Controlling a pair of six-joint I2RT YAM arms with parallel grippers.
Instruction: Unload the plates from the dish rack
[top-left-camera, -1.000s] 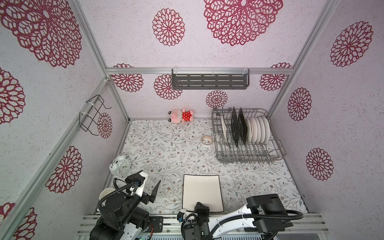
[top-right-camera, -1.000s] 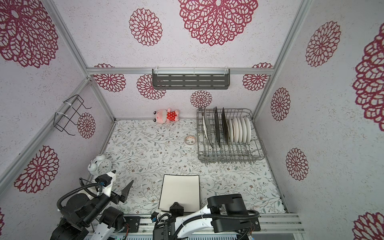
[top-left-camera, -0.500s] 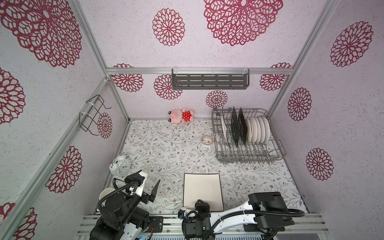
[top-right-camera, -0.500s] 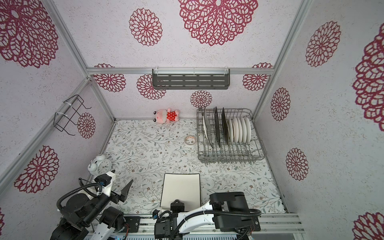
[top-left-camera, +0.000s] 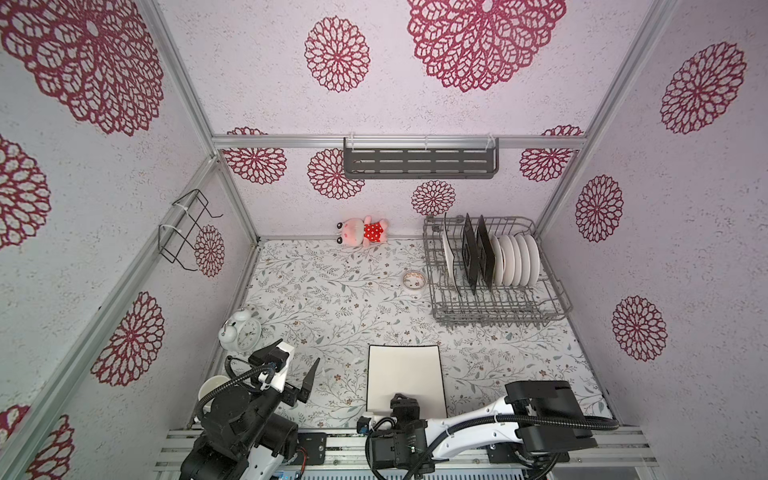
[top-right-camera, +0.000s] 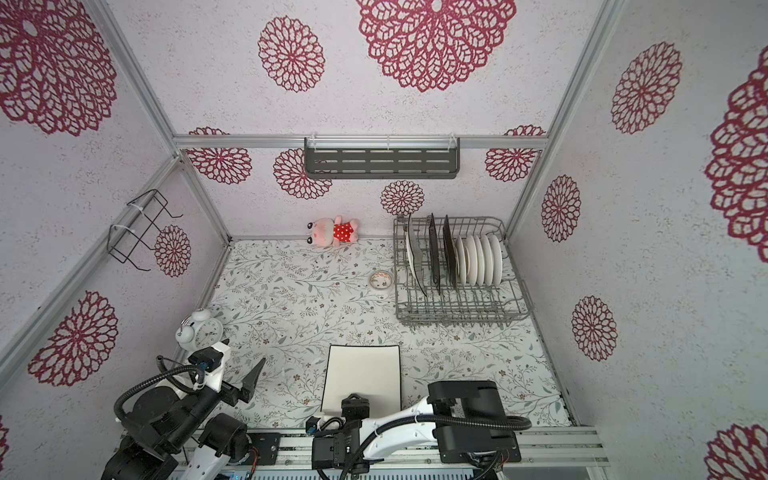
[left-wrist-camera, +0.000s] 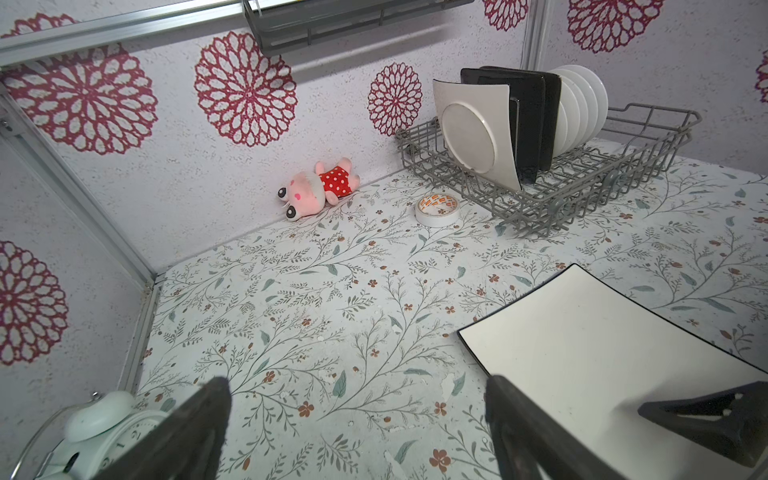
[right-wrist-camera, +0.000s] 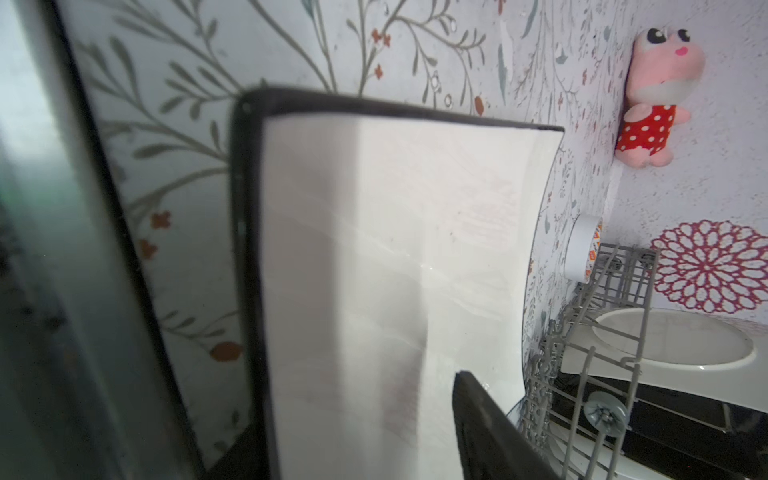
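Straddling the near edge of the plate (top-left-camera: 405, 374), right tool (top-left-camera: 405, 400) is part-open, gripping nothing; a skewed retreat may drag it; left tool (left-wrist-camera: 357, 424) fully open, empty.

a staged robot test booth: aluminium frame (top-left-camera: 291, 141), flower-papered walls (top-left-camera: 249, 83), dish rack (top-left-camera: 498, 312).

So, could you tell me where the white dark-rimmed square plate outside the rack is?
In both top views the plate lies flat at front centre of the table, in front of the dish rack, the right claw at its near edge.
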